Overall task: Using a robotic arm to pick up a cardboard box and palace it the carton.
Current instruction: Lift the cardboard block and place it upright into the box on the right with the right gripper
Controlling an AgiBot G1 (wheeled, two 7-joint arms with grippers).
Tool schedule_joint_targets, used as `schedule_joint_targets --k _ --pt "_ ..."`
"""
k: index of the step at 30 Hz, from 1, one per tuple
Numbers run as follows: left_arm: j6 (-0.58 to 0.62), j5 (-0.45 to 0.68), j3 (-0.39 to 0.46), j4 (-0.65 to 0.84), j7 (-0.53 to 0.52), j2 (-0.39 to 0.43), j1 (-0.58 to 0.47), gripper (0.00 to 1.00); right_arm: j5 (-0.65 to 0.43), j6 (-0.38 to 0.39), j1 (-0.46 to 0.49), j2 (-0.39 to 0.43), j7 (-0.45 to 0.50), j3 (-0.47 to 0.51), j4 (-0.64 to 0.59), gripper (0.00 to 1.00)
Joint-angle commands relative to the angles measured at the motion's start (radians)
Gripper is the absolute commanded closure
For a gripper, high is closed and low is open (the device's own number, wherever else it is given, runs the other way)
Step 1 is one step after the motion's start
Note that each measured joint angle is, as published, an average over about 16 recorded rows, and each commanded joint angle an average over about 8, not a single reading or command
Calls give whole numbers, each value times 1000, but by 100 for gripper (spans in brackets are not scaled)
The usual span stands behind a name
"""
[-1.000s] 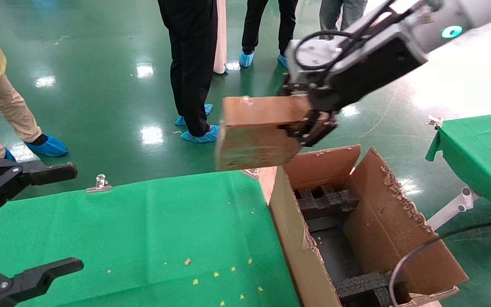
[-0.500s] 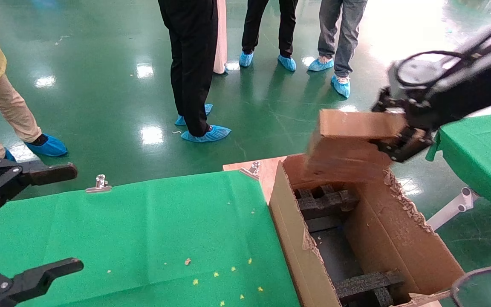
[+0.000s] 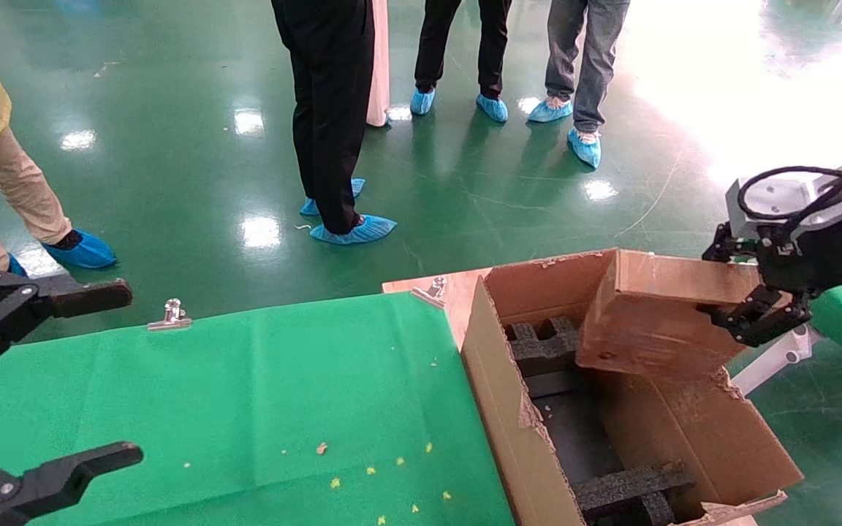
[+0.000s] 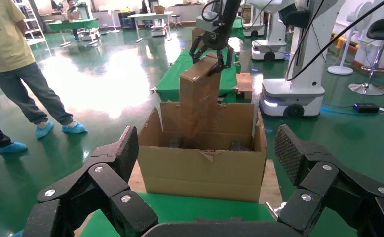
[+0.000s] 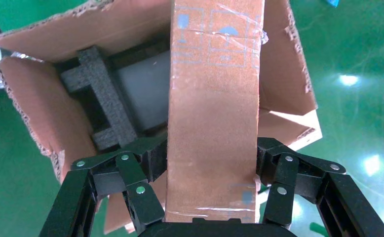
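Brown cardboard box (image 3: 658, 310) clamped between right gripper (image 3: 746, 310) fingers, hanging below them over carton (image 3: 509, 409); lower straight, clear the ragged flap, then release; left gripper (image 4: 205, 197) idle, fingers spread.

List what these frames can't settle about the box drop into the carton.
- Carton floor: in the head view the cardboard box and near wall cover part of it; foam inserts only partly visible.
- Box's lower end: in the left wrist view it blurs against the carton, so contact with foam is unclear.
- Right hand: its arm is cut by the frame edge.
- Left hand: partly cut off at the head view's edge.
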Motion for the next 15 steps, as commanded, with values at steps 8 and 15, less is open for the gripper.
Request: schedule_joint_targets --k 8,15 --pt "0 0 0 0 0 0 0 0 6 4 -5 3 1 -9 -2 100" --pt "0 0 0 0 0 0 0 0 33 47 -44 3 116 -12 -22 100"
